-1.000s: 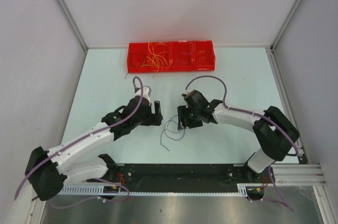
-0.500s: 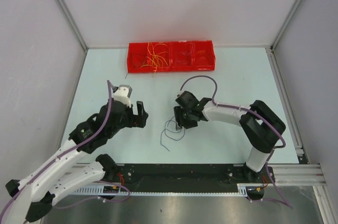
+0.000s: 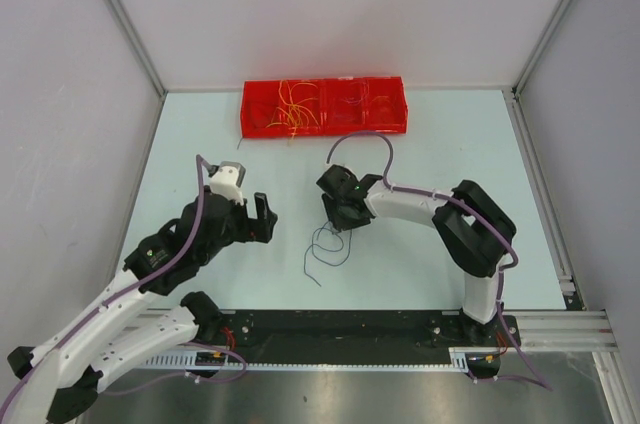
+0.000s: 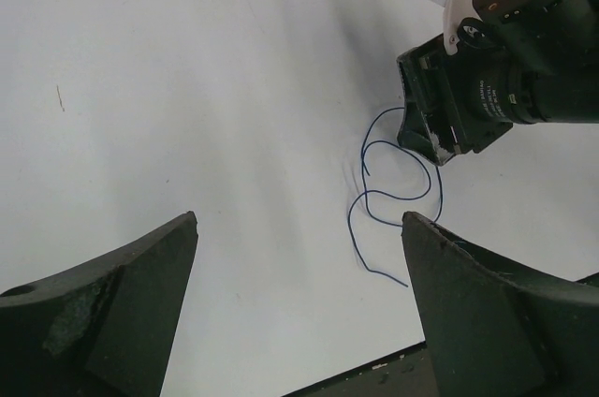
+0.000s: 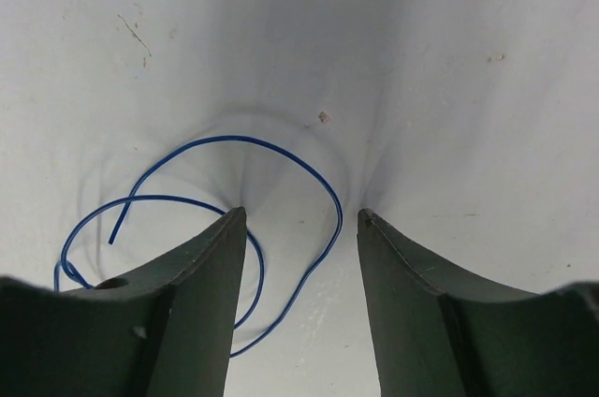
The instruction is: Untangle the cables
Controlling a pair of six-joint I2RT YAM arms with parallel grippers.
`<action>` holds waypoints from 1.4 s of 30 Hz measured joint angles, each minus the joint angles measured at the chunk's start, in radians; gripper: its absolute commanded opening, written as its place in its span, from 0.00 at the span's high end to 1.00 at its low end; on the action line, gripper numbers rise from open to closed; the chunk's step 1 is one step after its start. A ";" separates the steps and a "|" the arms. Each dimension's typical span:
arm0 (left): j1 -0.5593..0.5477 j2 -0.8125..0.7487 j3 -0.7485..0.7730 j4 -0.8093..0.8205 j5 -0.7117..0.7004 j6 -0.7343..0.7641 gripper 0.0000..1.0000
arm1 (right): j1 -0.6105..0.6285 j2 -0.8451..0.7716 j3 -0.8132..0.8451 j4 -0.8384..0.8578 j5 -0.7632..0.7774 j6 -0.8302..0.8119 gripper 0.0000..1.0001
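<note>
Blue cable loops on the desk, well apart from its edges and the red tray; right claw straddles one loop, fingers parted; left claw gapes wide.

White link shells and black joints on left arm and right arm; thick purple cable looped along each; dark wedge-shaped fingers, scuffed pale.
</note>
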 measured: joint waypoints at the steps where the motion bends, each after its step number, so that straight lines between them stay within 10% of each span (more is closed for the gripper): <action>1: 0.000 0.000 0.000 0.000 0.000 0.001 0.05 | 0.002 0.005 0.007 -0.003 0.003 -0.013 0.44; 42: 0.004 0.025 0.000 0.000 -0.004 0.001 0.05 | 0.094 0.029 0.042 0.060 -0.114 -0.113 0.36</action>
